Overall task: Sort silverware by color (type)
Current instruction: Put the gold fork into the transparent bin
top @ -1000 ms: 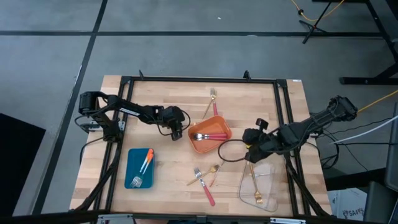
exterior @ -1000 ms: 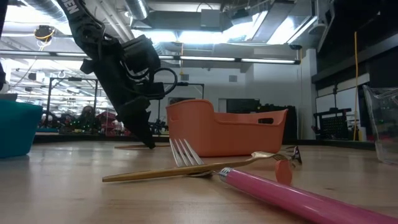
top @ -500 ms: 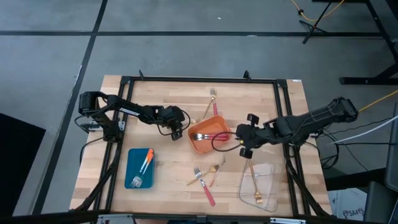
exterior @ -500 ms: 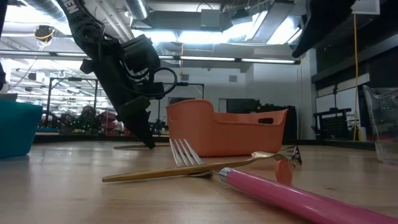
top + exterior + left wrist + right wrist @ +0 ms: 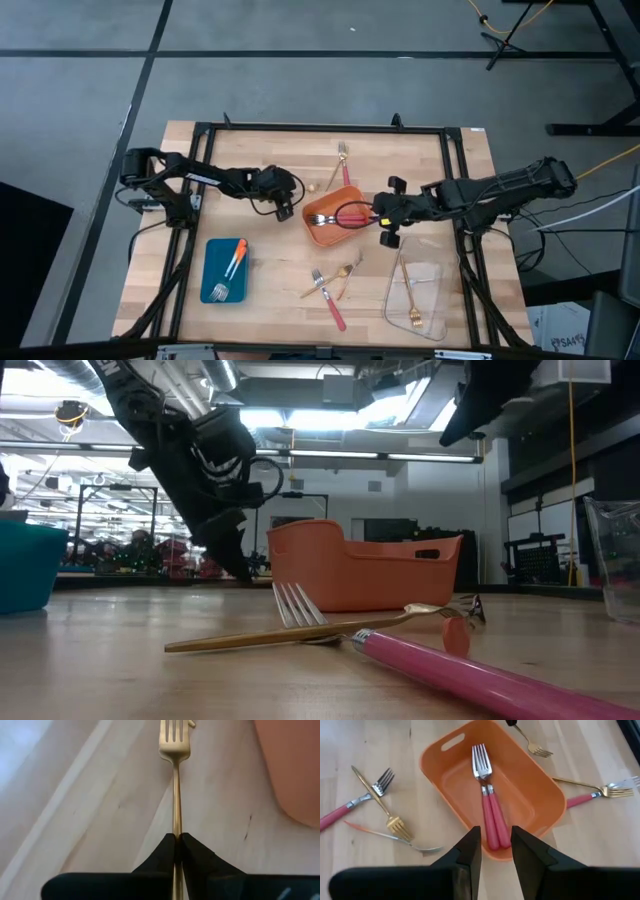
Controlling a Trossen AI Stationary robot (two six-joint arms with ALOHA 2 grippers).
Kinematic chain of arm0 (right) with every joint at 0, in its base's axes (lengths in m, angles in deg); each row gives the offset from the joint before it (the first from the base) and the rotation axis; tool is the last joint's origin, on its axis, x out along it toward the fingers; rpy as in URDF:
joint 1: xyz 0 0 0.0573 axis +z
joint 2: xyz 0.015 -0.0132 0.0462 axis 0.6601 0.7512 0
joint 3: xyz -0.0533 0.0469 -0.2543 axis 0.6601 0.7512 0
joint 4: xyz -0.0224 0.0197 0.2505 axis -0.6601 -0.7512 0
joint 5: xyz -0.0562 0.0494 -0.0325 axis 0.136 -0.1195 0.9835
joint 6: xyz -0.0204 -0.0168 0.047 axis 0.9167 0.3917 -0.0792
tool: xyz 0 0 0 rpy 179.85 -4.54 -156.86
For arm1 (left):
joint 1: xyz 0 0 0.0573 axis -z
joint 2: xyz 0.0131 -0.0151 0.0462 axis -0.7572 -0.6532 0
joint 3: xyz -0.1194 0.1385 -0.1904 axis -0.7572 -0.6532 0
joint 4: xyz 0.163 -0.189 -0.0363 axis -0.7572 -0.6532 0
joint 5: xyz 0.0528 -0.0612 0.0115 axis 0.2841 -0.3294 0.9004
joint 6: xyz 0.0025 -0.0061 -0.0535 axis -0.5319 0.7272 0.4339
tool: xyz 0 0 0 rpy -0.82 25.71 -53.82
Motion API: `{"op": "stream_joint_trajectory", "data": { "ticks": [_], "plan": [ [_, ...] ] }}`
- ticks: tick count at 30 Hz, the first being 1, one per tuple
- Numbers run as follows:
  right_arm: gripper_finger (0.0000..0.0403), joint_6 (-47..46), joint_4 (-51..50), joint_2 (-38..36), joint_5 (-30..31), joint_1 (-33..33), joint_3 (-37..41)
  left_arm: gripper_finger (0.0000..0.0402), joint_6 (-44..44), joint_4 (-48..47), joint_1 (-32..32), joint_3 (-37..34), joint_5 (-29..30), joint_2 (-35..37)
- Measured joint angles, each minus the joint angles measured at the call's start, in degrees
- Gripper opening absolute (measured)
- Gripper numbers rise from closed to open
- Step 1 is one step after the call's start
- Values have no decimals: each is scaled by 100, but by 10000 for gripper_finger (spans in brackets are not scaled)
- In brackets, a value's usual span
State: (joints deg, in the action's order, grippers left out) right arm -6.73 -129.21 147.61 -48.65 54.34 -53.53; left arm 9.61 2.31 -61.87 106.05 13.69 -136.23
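Observation:
My left gripper (image 5: 288, 208) is shut on an all-gold fork (image 5: 175, 785) just left of the orange tray (image 5: 318, 238), low over the wood. The fork's head (image 5: 540, 751) points away from the gripper, toward the table's far right. Two pink-handled forks (image 5: 489, 815) lie side by side on the tray's floor. My right gripper (image 5: 495, 847) hangs open above the tray's right rim (image 5: 372, 212), nothing between its fingers. In the low view it shows at the top (image 5: 478, 400). My left gripper pinches the gold fork's thin handle (image 5: 175, 827) between its two fingers. They slant down from the table's left and lie along the fork, whose neck and head stick out ahead of them. The fingertips are clear of the table; whether the head touches the wood I cannot tell.
A blue tray (image 5: 206, 262) with orange-handled forks sits near left, a clear tray (image 5: 432, 272) with a gold fork near right. Loose forks lie near the front middle (image 5: 330, 285) and beyond the orange tray (image 5: 343, 163).
My right gripper has swung from above the clear tray toward the table's left and far side, ending over the orange tray's right rim, still open. My left gripper has risen slightly, and the gold fork that lay on the table beneath it has come up with it.

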Motion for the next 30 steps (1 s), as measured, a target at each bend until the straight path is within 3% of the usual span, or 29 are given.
{"op": "stream_joint_trajectory", "data": {
  "ticks": [12,20,30],
  "plan": [
    [97,880,752,0,-1,-9,0,12,-2,157,-2,13,329,484],
    [97,1438,1619,0,-31,-328,0,12,2,676,16,20,195,802],
    [97,2041,2895,124,-908,-945,0,12,54,1486,336,24,-349,808]
  ]
}}
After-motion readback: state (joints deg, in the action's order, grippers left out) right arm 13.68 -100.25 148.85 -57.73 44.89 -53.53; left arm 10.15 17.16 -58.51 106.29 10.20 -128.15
